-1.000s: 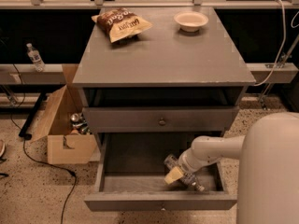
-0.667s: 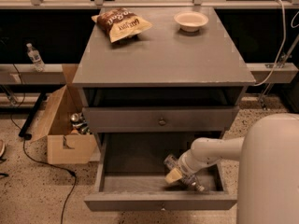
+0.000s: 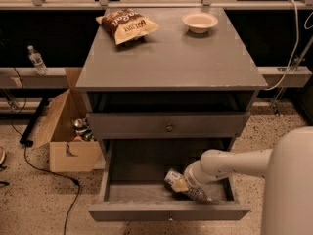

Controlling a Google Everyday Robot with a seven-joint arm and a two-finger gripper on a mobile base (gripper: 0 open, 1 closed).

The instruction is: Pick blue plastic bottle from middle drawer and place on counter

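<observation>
The middle drawer (image 3: 166, 210) is pulled open below the cabinet, with a dark grey inside. The blue plastic bottle (image 3: 176, 181) lies on its side at the drawer's front right, clear end to the left and pale label to its right. My white arm reaches down into the drawer from the right. My gripper (image 3: 191, 181) is right at the bottle, mostly hidden behind my wrist. The counter (image 3: 171, 58) is the flat grey cabinet top above.
A brown chip bag (image 3: 127, 26) and a white bowl (image 3: 199, 21) sit at the back of the counter. The shallower drawer with a round knob (image 3: 169, 128) is shut. A cardboard box (image 3: 68, 131) stands to the cabinet's left. Another small bottle (image 3: 36, 60) stands far left.
</observation>
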